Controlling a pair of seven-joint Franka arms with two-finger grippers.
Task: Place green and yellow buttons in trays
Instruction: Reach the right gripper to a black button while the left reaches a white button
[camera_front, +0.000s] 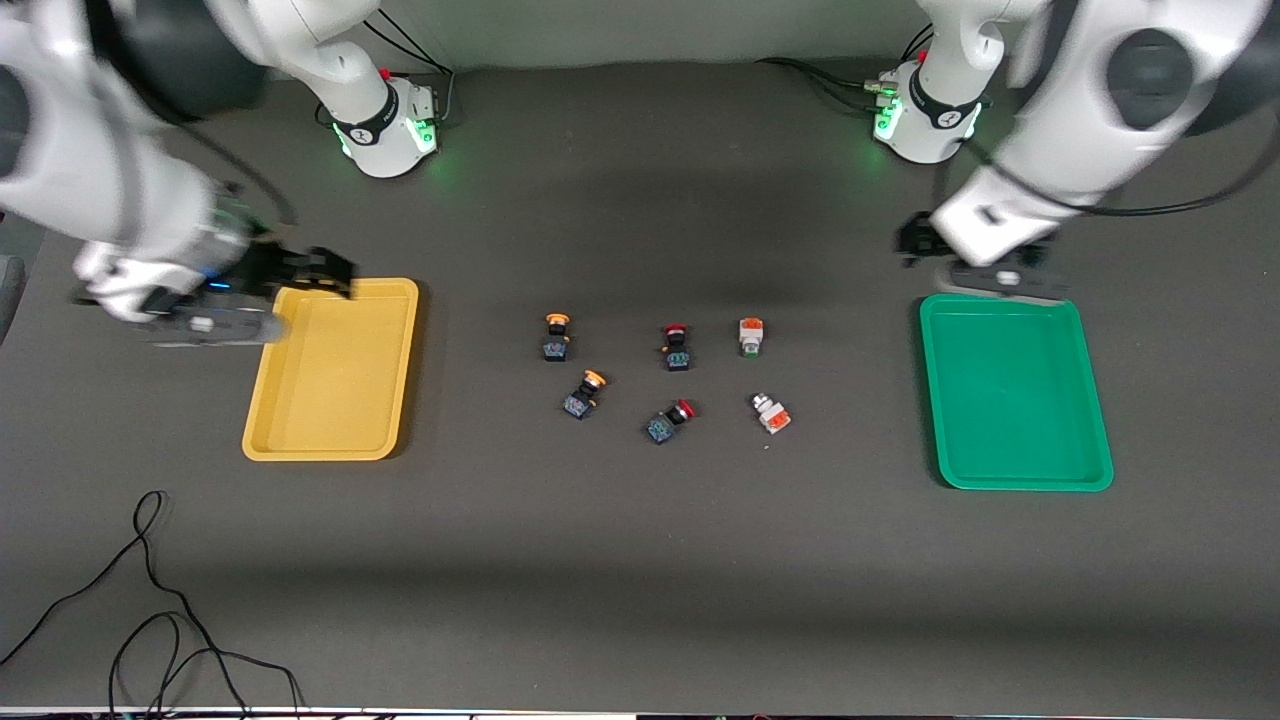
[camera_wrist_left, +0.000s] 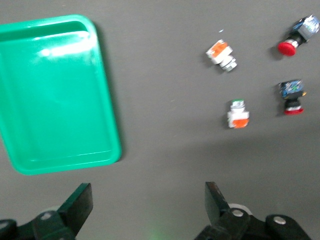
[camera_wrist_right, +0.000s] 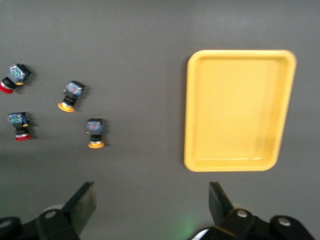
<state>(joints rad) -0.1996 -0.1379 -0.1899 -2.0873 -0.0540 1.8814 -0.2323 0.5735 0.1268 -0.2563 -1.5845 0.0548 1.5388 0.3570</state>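
Two yellow-capped buttons (camera_front: 556, 336) (camera_front: 585, 393) and two white-grey buttons with orange blocks (camera_front: 750, 336) (camera_front: 771, 412) lie mid-table. The yellow tray (camera_front: 330, 455) lies toward the right arm's end and the green tray (camera_front: 1020, 485) toward the left arm's end; both hold nothing. My right gripper (camera_front: 325, 272) is open and empty over the yellow tray's corner nearest the bases. My left gripper (camera_front: 950, 262) is open and empty over the table at the green tray's edge nearest the bases. The right wrist view shows the yellow tray (camera_wrist_right: 235, 110) and yellow buttons (camera_wrist_right: 71, 95). The left wrist view shows the green tray (camera_wrist_left: 55, 90) and white-grey buttons (camera_wrist_left: 238, 114).
Two red-capped switches (camera_front: 677, 347) (camera_front: 669, 421) lie between the yellow-capped and white-grey buttons. A black cable (camera_front: 150, 600) loops on the table near the front camera, toward the right arm's end.
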